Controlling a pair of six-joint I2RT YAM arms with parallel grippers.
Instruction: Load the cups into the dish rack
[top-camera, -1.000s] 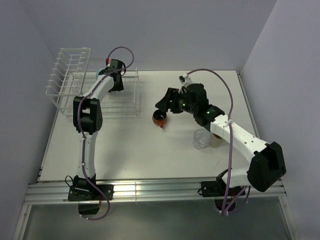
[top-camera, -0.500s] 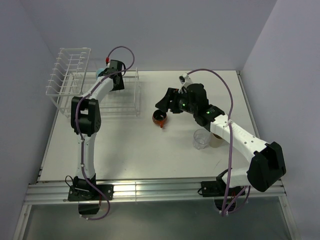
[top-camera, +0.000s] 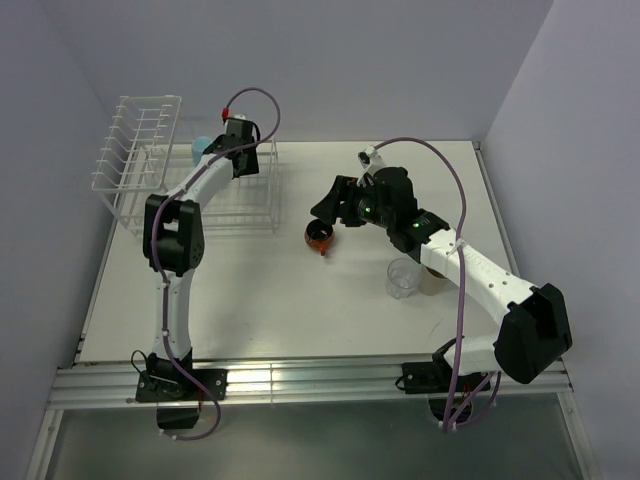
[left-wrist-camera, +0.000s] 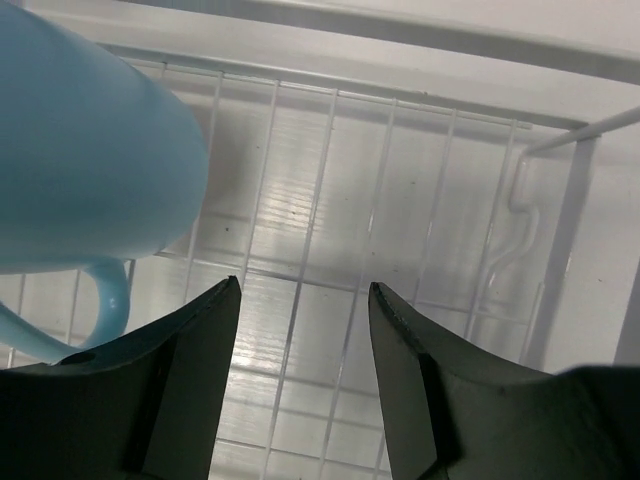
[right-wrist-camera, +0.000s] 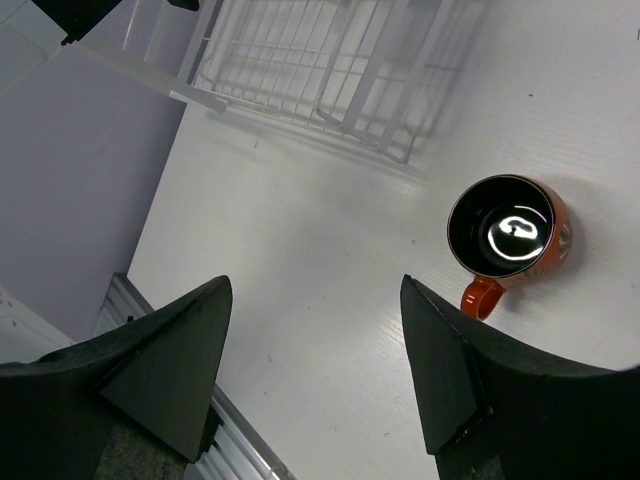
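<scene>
The white wire dish rack (top-camera: 140, 165) stands at the far left. One light blue mug (top-camera: 201, 148) lies in its basket; in the left wrist view the mug (left-wrist-camera: 90, 150) is at the upper left, handle down. My left gripper (top-camera: 240, 158) hangs open and empty over the basket floor (left-wrist-camera: 400, 200), just right of the mug (left-wrist-camera: 303, 290). My right gripper (top-camera: 335, 212) is open and empty above the table, beside the dark red-orange cup (top-camera: 320, 238), which stands upright (right-wrist-camera: 510, 235). The clear tumbler (top-camera: 403, 278) and beige cup (top-camera: 433, 282) stand under the right forearm. The second blue mug is not in view.
The rack's tall plate slots (top-camera: 135, 130) rise at its left end. The rack's near corner (right-wrist-camera: 330, 60) shows in the right wrist view, left of the red-orange cup. Walls close the table on the back and both sides.
My left gripper has pulled back and to the right, away from the blue mug, which now shows uncovered in the rack. The right arm has not moved.
</scene>
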